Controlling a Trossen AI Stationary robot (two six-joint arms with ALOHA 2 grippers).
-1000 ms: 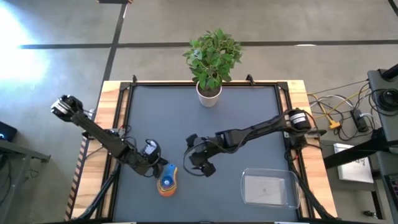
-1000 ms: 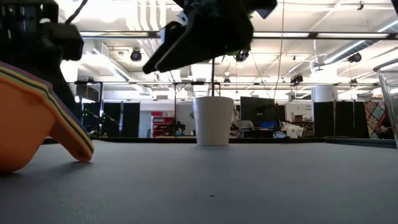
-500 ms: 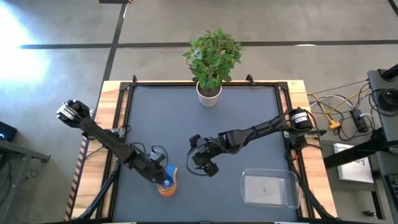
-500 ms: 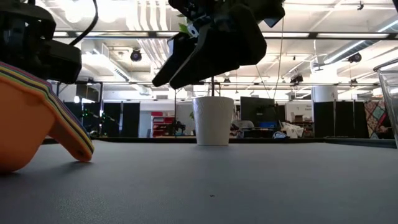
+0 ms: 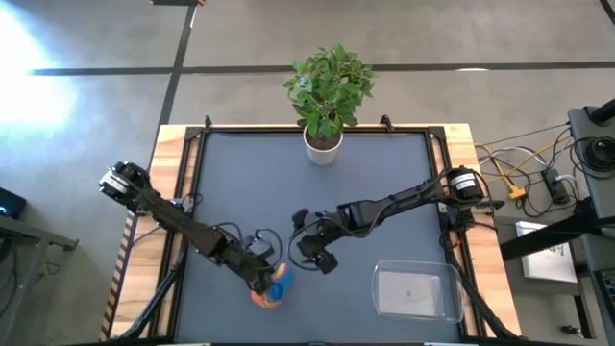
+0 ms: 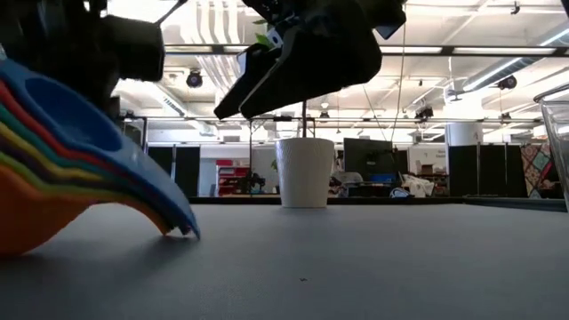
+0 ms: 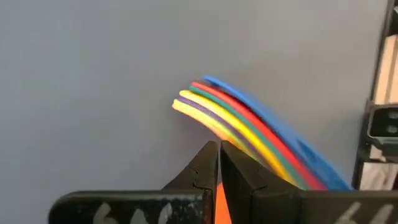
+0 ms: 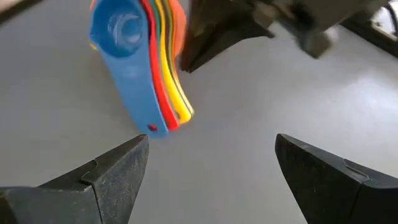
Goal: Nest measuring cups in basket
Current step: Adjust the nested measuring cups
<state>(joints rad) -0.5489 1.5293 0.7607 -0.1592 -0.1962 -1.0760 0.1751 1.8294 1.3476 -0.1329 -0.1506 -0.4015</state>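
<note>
- Left end effector (image 5: 266,280): fingers together, pressed against nested measuring cups (image 5: 273,288), stack tilted on desk (image 5: 384,192) near front edge.
- Right end effector (image 5: 317,252): fingers apart, hovering just beside stack.
- Basket (image 5: 415,291): well apart, front right.

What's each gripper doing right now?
Left gripper: shut, pressed against the nested measuring cups, no clear grip.
Right gripper: open, empty, beside the cups.

Left claw (image 5: 264,279) closed, low at the front; right claw (image 5: 309,252) wide open, mid-table.
</note>
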